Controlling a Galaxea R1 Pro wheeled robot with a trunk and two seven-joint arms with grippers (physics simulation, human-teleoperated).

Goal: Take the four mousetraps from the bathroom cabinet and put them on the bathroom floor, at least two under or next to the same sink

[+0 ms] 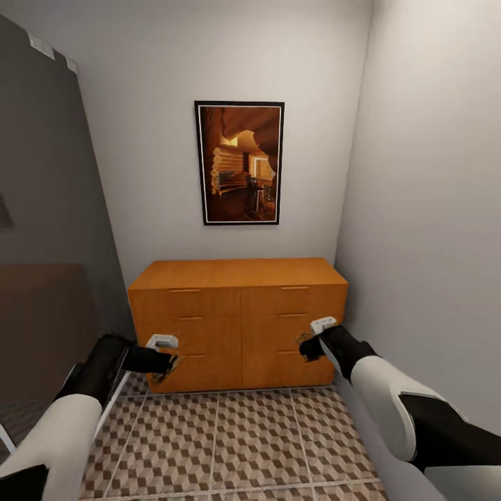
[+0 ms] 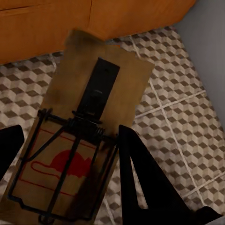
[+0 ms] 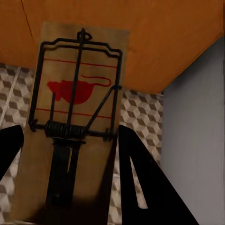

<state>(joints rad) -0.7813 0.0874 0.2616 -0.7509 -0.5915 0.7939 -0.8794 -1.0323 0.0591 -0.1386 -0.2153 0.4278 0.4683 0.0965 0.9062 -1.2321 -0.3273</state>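
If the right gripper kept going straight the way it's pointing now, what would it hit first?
Most likely the cabinet. The right gripper, holding a mousetrap, points at the orange-brown front, with the bathroom floor just below. The trap's far end would probably touch the wood first, though depth is hard to judge.

A low, wide orange-brown wooden sideboard [image 1: 238, 321] with drawer fronts and slim bar handles stands against the pale grey back wall [image 1: 139, 125], filling the narrow nook between a dark grey panel [image 1: 42, 188] on the left and a pale side wall [image 1: 431, 209] on the right; above it hangs a black-framed picture [image 1: 239, 163] in warm amber tones, perhaps a log interior; the floor [image 1: 236, 445] is large square tiles printed with brown, beige and white cubes, pale grout between; light is soft and even.
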